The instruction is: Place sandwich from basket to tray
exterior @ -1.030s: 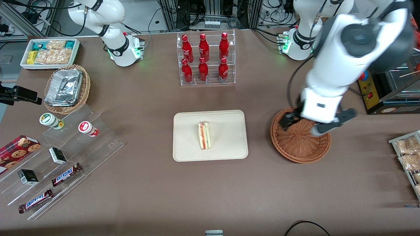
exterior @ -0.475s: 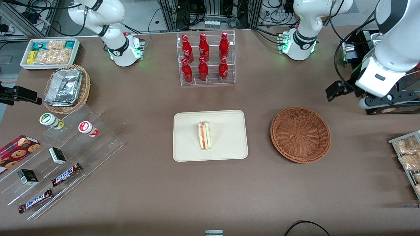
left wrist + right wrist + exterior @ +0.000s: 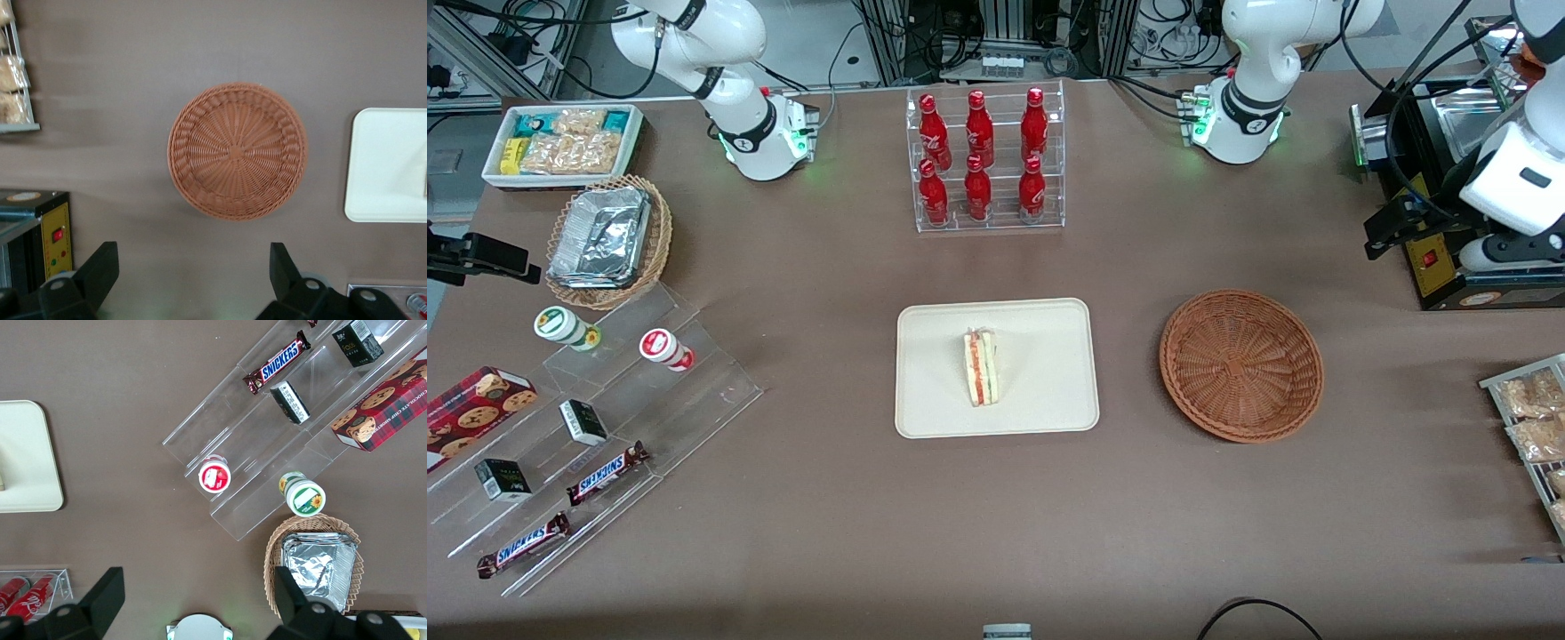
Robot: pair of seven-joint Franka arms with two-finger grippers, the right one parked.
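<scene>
Up at the working arm's end of the surface, the gripper (image 3: pixel 1449 244), jaws released and empty, has retreated from the empty basket (image 3: pixel 1240 364); with the sandwich (image 3: pixel 980 367) on the tray (image 3: pixel 1049 324), the task looks finished.

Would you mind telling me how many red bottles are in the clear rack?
6: three on the upper tier, three on the lower. None looks hidden.

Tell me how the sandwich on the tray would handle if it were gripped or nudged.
The sandwich probably squashes easily: it is soft white bread with thin filling layers. It stands on its edge on the tray, so a nudge could tip it. It looks light. The end effector hangs open, high up, away from the basket.
</scene>
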